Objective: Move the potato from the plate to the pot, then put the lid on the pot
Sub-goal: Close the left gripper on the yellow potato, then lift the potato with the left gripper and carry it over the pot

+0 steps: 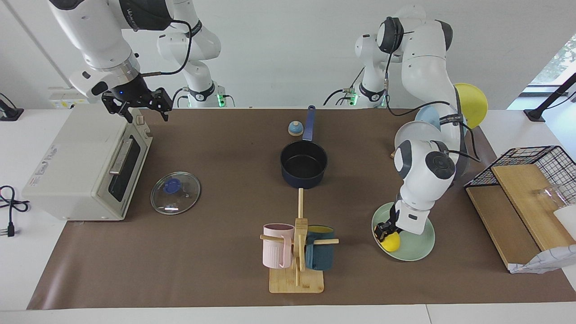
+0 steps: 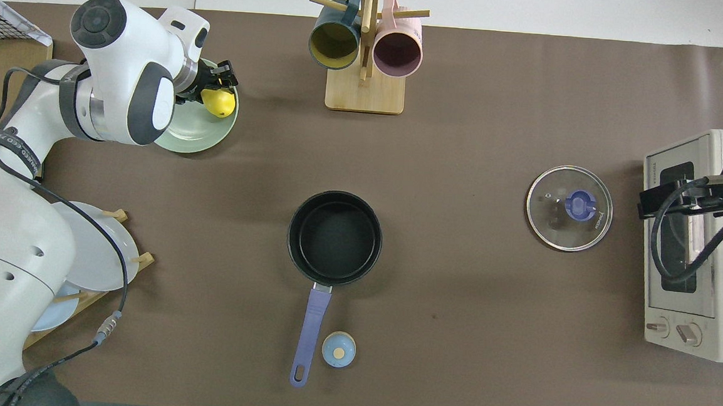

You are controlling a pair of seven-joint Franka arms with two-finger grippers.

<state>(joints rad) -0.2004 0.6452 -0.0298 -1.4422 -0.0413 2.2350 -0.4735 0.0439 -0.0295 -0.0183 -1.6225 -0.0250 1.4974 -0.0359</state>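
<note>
The yellow potato [image 1: 390, 242] [image 2: 219, 102] lies on the mint-green plate [image 1: 420, 249] [image 2: 196, 139], at the rim toward the mug rack. My left gripper [image 1: 386, 230] [image 2: 218, 84] reaches down onto the plate and is shut on the potato. The dark blue pot [image 1: 303, 163] [image 2: 334, 238] stands empty mid-table, its handle pointing toward the robots. The glass lid [image 1: 175, 192] [image 2: 569, 207] with its blue knob lies flat on the mat in front of the toaster oven. My right gripper [image 1: 146, 110] hangs open above the oven's top edge and holds nothing.
A toaster oven [image 1: 85, 166] stands at the right arm's end. A mug rack [image 1: 297, 243] with a pink and a dark blue mug stands farther from the robots than the pot. A small bell [image 1: 295, 128] sits beside the pot handle. Upright plates [image 2: 92, 249] and a wire basket [image 1: 535, 168] stand at the left arm's end.
</note>
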